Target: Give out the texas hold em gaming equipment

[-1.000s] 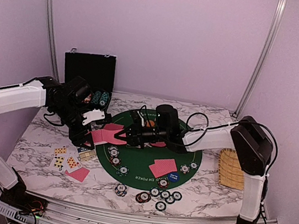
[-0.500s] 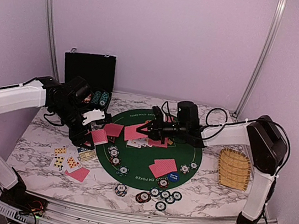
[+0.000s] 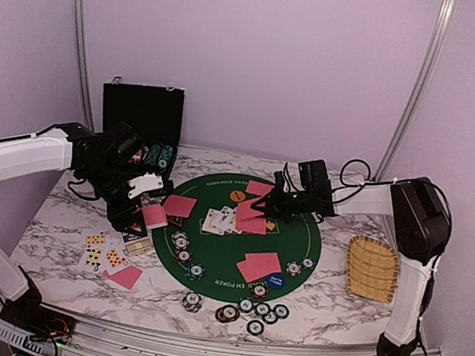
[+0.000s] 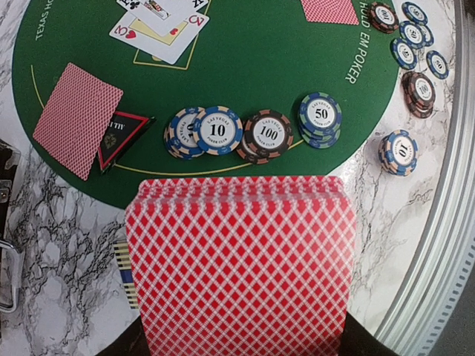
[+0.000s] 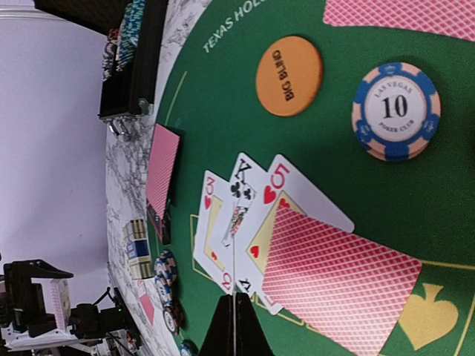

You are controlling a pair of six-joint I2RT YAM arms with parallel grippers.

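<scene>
My left tool (image 3: pixel 146 212) grips the red-backed card deck (image 4: pixel 241 263) at the left edge of the green felt mat (image 3: pixel 223 251). My right tool (image 5: pixel 234 302), clenched above the face-up cards (image 5: pixel 217 215), has the deck to its left.

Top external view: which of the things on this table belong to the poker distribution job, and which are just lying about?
Job in hand: card deck in the left hand; dealt cards; poker chips; black chip case; orange button; blue button; triangular marker.
Lying about: wicker basket.
</scene>
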